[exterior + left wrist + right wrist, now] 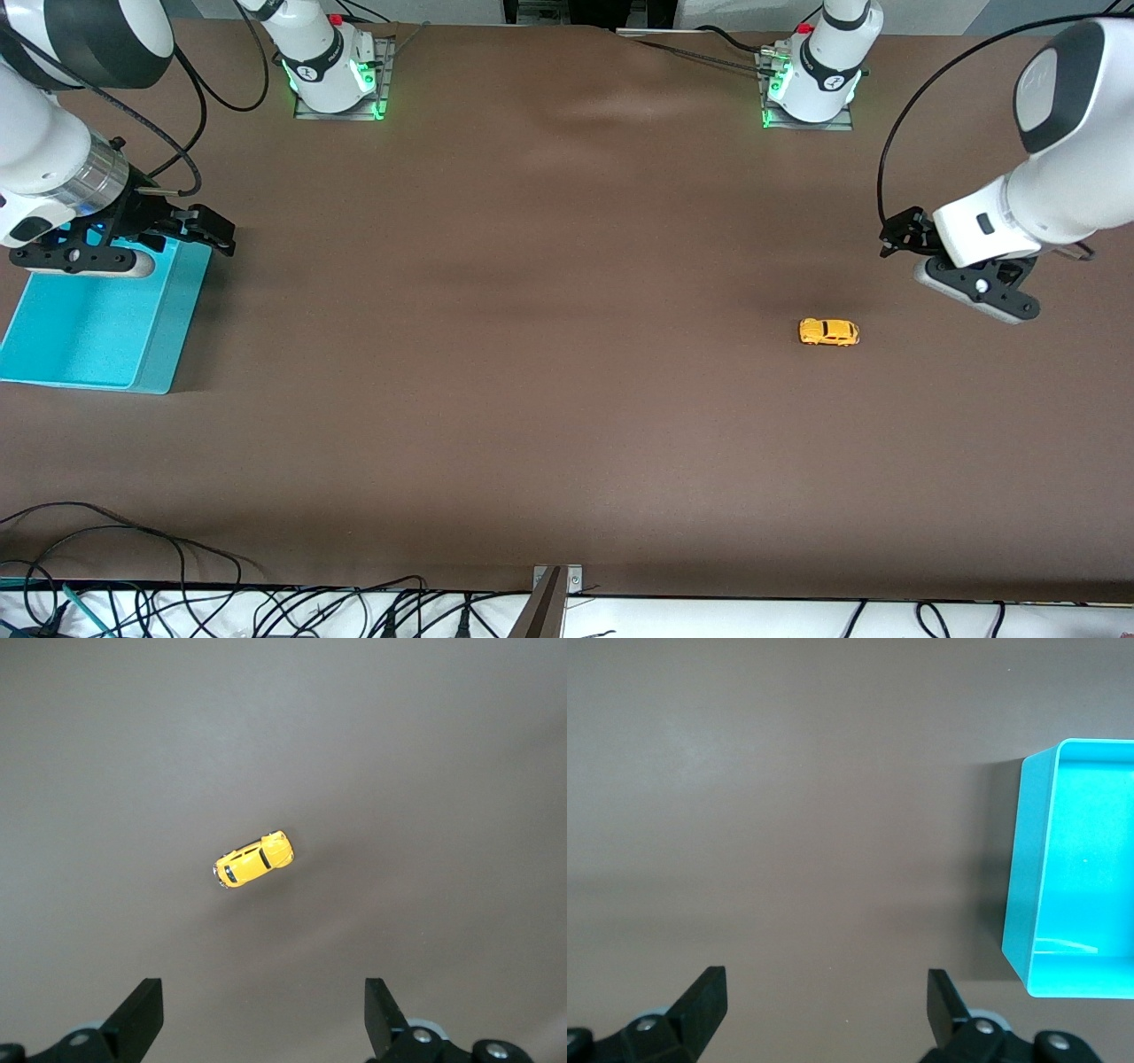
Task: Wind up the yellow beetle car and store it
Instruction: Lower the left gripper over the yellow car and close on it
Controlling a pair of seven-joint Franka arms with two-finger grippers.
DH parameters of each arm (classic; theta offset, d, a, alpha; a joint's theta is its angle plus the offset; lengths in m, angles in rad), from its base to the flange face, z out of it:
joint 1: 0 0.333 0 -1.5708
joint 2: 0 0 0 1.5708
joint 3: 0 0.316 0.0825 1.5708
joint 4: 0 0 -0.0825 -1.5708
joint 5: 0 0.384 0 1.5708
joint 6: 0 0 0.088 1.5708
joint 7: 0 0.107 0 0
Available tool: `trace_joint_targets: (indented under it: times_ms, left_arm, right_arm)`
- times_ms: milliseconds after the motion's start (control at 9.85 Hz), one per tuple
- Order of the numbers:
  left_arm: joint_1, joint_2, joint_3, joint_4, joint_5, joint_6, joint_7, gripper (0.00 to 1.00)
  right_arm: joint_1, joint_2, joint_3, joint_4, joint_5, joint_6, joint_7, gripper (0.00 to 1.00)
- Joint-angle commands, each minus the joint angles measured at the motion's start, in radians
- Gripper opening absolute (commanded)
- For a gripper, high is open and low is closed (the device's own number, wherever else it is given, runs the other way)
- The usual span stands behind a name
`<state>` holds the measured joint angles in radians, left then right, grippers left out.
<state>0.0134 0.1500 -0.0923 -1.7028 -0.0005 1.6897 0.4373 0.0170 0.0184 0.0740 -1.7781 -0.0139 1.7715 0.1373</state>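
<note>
The yellow beetle car [829, 332] stands on its wheels on the brown table, toward the left arm's end. In the left wrist view the car [253, 859] lies ahead of the fingers, apart from them. My left gripper [899, 235] hovers over bare table beside the car, open and empty [263, 1019]. My right gripper [213, 232] hovers over bare table beside a teal bin [80, 337] at the right arm's end, open and empty [826, 1010].
The teal bin [1023, 868] is open-topped and holds nothing that shows. Cables lie along the table edge nearest the front camera [266, 611]. The two arm bases [332, 66] [819, 75] stand at the table's farthest edge from that camera.
</note>
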Motion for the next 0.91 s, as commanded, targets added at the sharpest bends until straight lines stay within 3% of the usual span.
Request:
trace_joint_targets:
  times_ms: [0, 203, 609, 812]
  left_arm:
    - [0.008, 0.048, -0.001, -0.017, 0.013, 0.048, 0.177, 1.0]
    - [0.034, 0.077, -0.001, -0.05, 0.011, 0.088, 0.347, 1.0]
    - [0.046, 0.109, -0.003, -0.272, 0.013, 0.438, 0.628, 1.0]
    - [0.05, 0.181, -0.003, -0.293, 0.013, 0.551, 0.818, 1.0]
  right_arm:
    - [0.003, 0.005, -0.002, 0.023, -0.012, -0.024, -0.01, 1.0]
    - [0.003, 0.005, -0.003, 0.023, -0.012, -0.024, -0.01, 1.0]
    - [0.003, 0.006, -0.005, 0.023, -0.011, -0.024, -0.01, 1.0]
    - [0.003, 0.006, -0.007, 0.023, -0.011, -0.024, -0.01, 1.0]
